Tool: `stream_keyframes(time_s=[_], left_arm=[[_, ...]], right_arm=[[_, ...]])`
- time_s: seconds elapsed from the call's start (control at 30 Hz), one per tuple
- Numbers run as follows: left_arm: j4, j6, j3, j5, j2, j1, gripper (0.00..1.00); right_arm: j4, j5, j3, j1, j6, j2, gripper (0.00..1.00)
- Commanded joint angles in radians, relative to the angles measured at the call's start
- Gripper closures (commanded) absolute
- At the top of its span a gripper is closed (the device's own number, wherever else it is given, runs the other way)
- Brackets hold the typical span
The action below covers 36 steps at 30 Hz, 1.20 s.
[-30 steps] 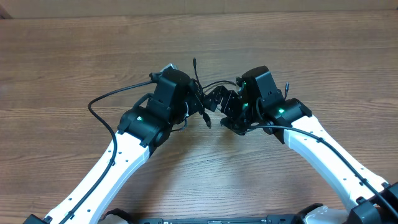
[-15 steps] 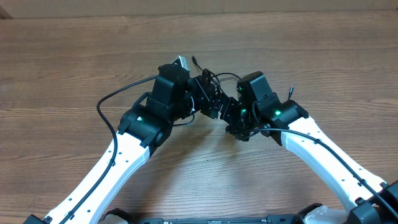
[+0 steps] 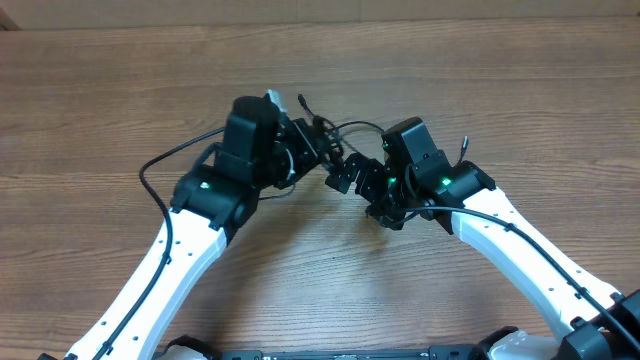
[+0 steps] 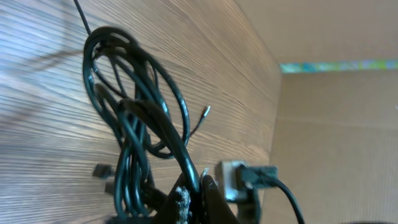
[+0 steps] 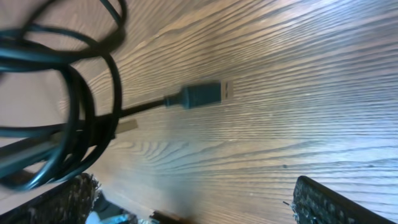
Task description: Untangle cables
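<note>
Tangled cables [image 4: 155, 134] in the closed left gripper [image 4: 194, 194]

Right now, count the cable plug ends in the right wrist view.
1: a dark plug mid-frame over the wooden table, right of the looped cables. More may be hidden in the loops.

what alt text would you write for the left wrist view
A tangled bundle of thin black cables loops up from the left tool, which is shut on it at the bottom edge. Behind is a wood-grain table, with a silver-ended plug at lower right and a cardboard wall beyond.
</note>
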Motion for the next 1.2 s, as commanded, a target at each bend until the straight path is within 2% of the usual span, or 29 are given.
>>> stream_keyframes(time_s=[0.0,0.2,0.5,0.93,1.17], left_arm=[[-0.016,0.024,0.028,0.012,-0.031,0.033,0.96],[-0.029,0.024,0.028,0.023,-0.031,0.032,0.96],[0.001,0.015,0.028,0.08,-0.031,0.032,0.96],[0.175,-0.065,0.028,0.253,-0.031,0.032,0.96],[0.237,-0.091,0.028,0.249,-0.031,0.032,0.96]], right_arm=[[0.019,-0.074,-0.011,-0.017,0.001,0.005,0.0],[0.103,-0.195,-0.011,-0.082,0.013,0.005,0.0],[0.185,-0.199,-0.011,-0.12,0.056,0.005,0.0],[0.142,-0.075,-0.017,-0.043,0.047,0.007,0.0],[0.139,-0.083,-0.017,0.002,0.047,0.007,0.0]])
